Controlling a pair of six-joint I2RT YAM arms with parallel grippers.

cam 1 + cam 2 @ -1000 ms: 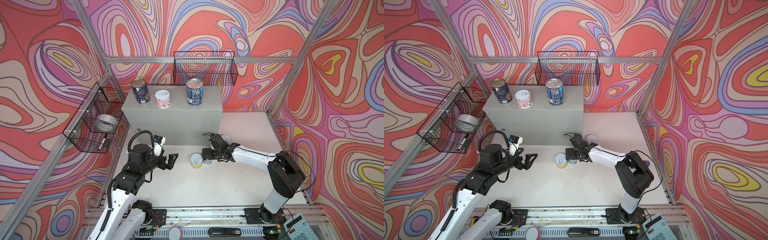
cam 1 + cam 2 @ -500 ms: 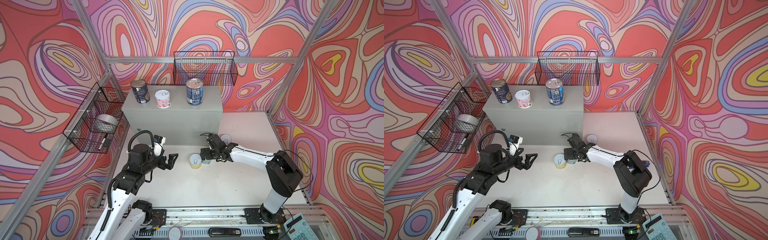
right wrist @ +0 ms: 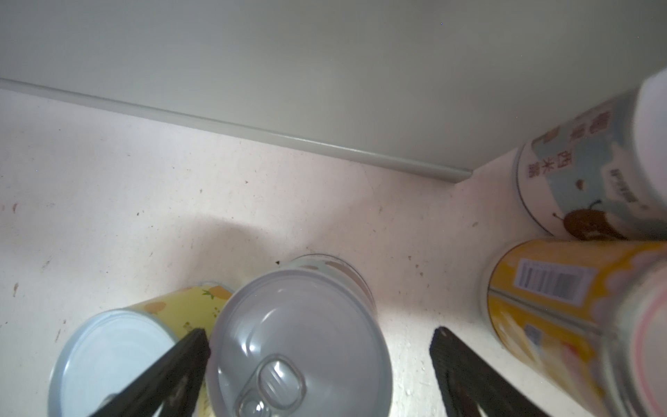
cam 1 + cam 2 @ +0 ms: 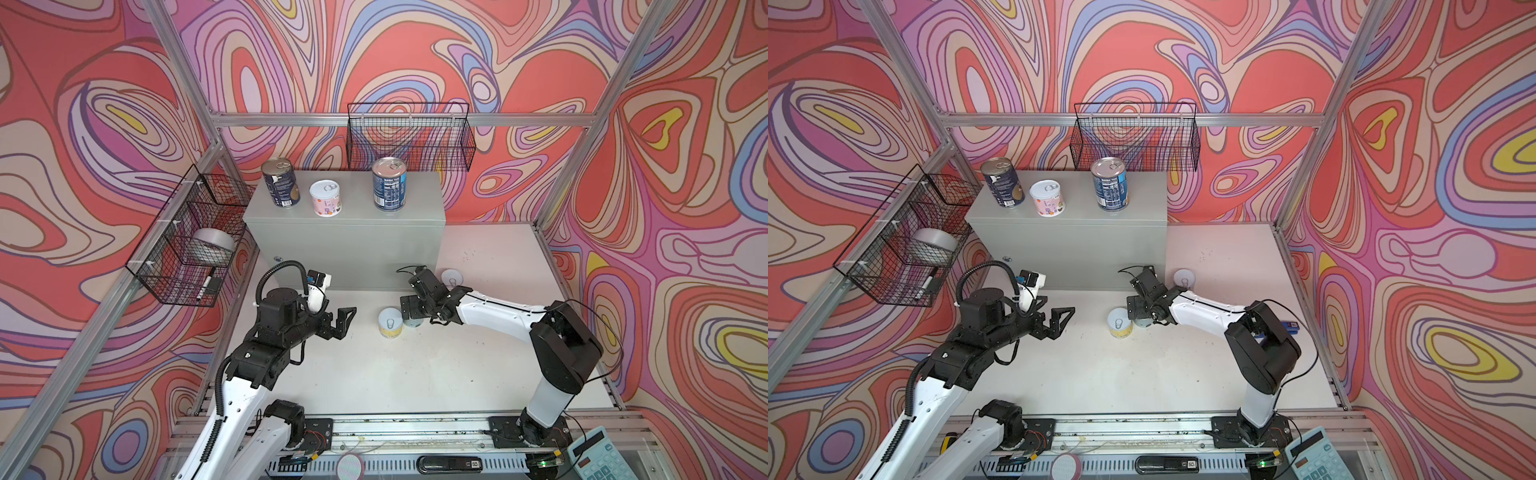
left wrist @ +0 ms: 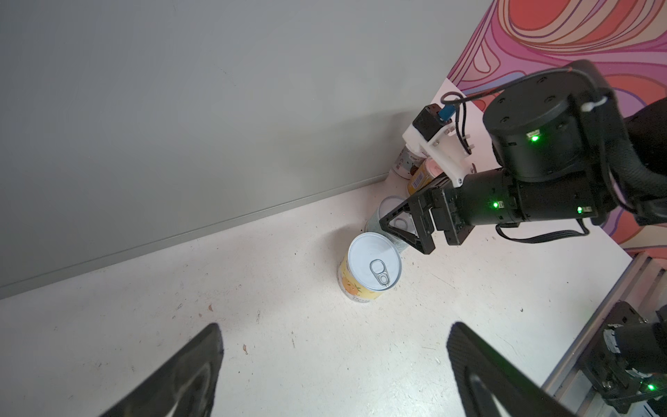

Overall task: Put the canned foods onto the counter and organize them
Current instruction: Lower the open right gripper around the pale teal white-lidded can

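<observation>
Top views bright, sharp; right wrist view light enough, edges blurred.

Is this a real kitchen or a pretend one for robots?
Probably a pretend one: a robot test booth. Swirly patterned walls on metal framing surround a white table, and a plain grey cabinet serves as the counter for cans.

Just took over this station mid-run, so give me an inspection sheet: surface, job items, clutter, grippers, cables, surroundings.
Surface: white tabletop, speckled with small marks.
Job's things: three cans on the counter; yellow can, pale can and two more below it.
Clutter: tape roll in side basket; calculator at front edge.
Grippers: left gripper open, empty; right gripper open, straddling the pale can.
Cables: black cable looped over left wrist.
Surroundings: patterned walls; back basket looks empty.
</observation>
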